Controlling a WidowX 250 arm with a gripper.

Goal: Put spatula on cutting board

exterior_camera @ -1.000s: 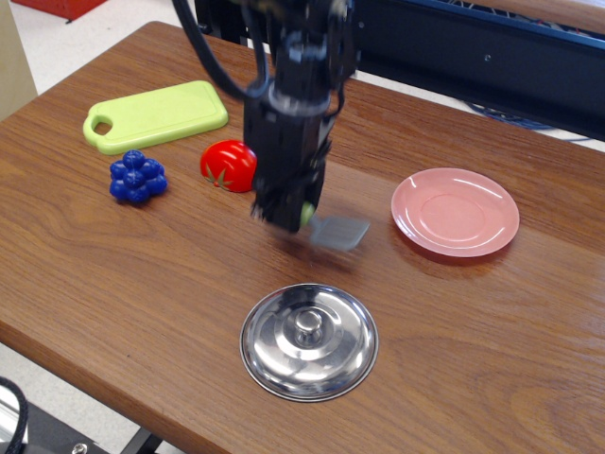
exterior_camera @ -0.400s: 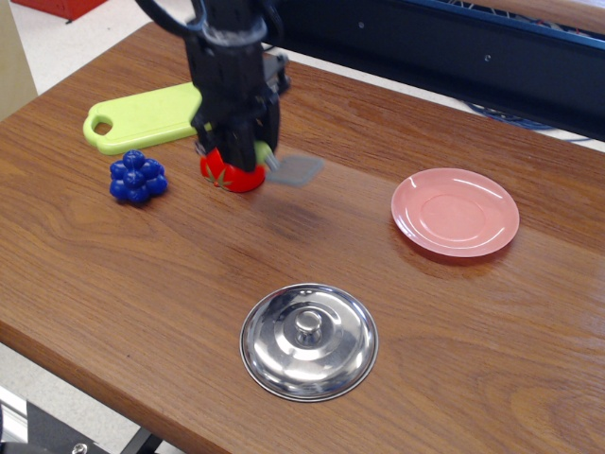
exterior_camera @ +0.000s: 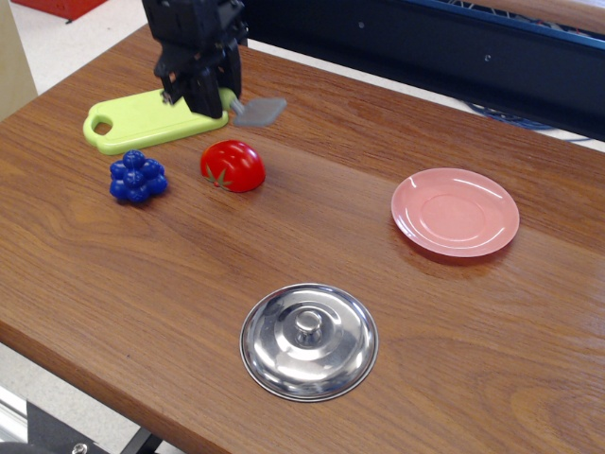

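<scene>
My black gripper (exterior_camera: pixel 210 95) is shut on the spatula (exterior_camera: pixel 253 110). Its lime-green handle is mostly hidden between the fingers and its grey slotted blade sticks out to the right. The gripper hangs over the right end of the lime-green cutting board (exterior_camera: pixel 132 123), which lies flat at the back left with its handle hole at the left end. I cannot tell whether the spatula touches the board; the blade juts out past the board's right edge.
A red tomato (exterior_camera: pixel 233 165) lies just in front of the gripper. A blue grape cluster (exterior_camera: pixel 137 177) sits in front of the board. A pink plate (exterior_camera: pixel 456 211) is at the right. A steel pot lid (exterior_camera: pixel 309 340) lies near the front edge.
The gripper carried the spatula from the middle of the table back and left, past the tomato, to the right end of the cutting board.
</scene>
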